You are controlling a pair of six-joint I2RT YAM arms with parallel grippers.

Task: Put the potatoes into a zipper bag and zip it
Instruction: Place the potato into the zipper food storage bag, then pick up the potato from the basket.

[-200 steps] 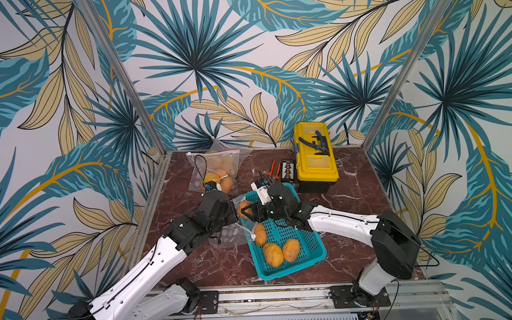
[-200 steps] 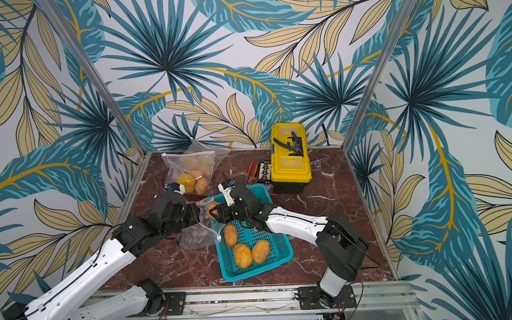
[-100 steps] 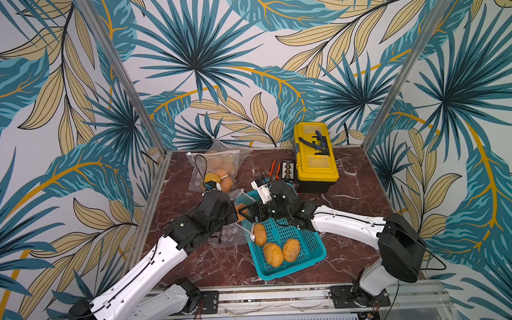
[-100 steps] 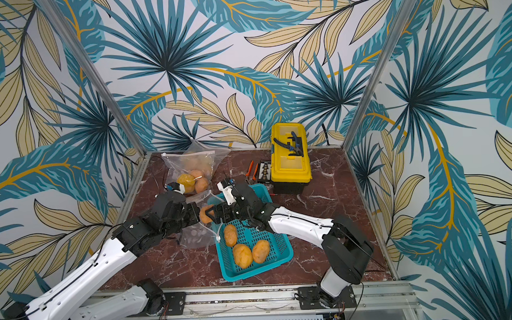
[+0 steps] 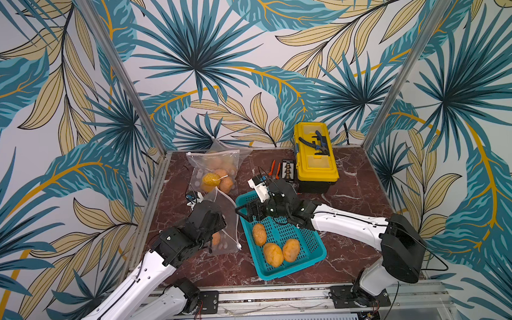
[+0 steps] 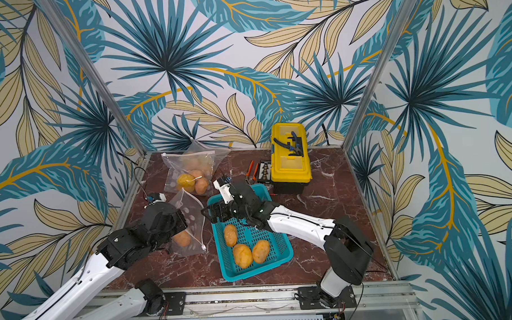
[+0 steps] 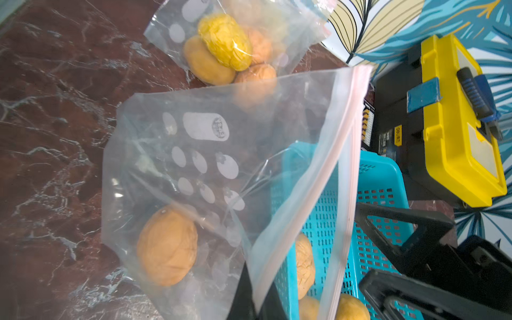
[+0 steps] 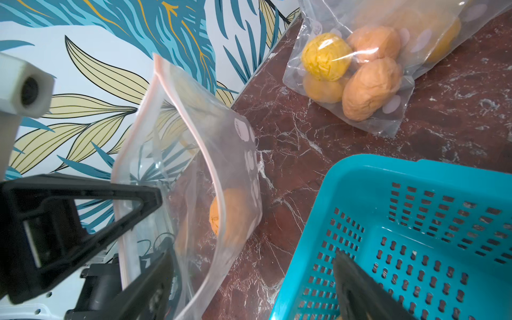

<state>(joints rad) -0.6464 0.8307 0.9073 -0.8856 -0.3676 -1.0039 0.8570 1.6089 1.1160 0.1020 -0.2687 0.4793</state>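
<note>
1. Left gripper: the fingers are pressed together on the rim of the bag, pinching the clear film just beside the zip strip. The bag stands raised from the table, and in the right wrist view its mouth gapes open.
2. Right gripper: the fingers are spread wide and grip nothing. In the right wrist view one finger sits at the bag's open mouth, and the other is above a corner of the basket. In both top views the gripper hangs over the basket's far corner, just beside the bag.
3. Bag contents: one potato lies at the bottom of the bag, low against the table.
4. Basket: teal and perforated, it stands on the table just to the right of the bag. Three potatoes lie loose in it. Two touch each other at the near end, and the third is a little apart, nearer the right gripper.
5. Far bag: it lies flat near the back wall, well apart from both grippers. It holds several potatoes, one of them brighter yellow. The exact count cannot be told.
6. Toolbox: yellow with its lid down, it stands at the back beyond the basket. Orange-handled pliers lie beside it.
</note>
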